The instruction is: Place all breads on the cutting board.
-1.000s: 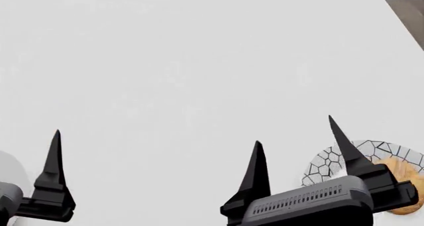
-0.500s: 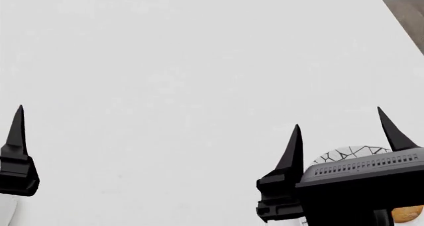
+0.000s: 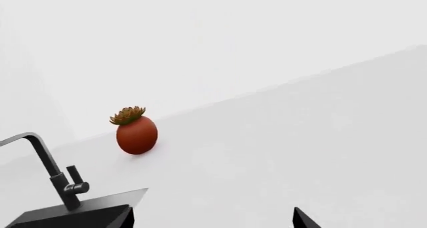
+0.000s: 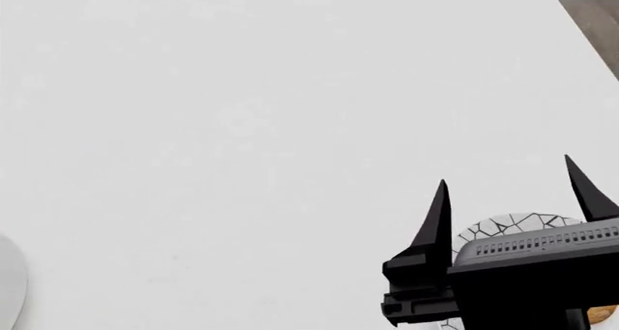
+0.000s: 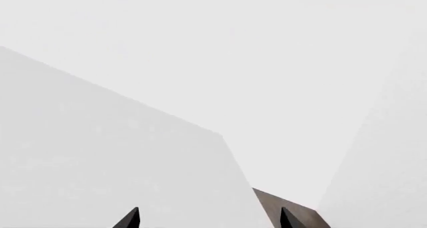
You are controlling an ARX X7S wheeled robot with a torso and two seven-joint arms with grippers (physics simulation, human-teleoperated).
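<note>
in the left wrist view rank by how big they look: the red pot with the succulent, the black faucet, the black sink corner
1. Black faucet, tallest as shown.
2. Black sink corner, cut off by the frame edge, so its rank is unsure.
3. Red pot with the succulent, though it sits farther from the camera, so it may only look smallest.

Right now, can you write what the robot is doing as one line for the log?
right gripper: jaws open, empty, above mosaic plate | golden roll: on plate, mostly hidden | left gripper: out of head view | cutting board: unseen

Simulated kitchen. A broad white countertop (image 3: 300,148) carries a black angular faucet (image 3: 47,168) beside a black sink (image 3: 73,217). A round red-brown pot holding a succulent (image 3: 136,130) stands near the wall.
</note>
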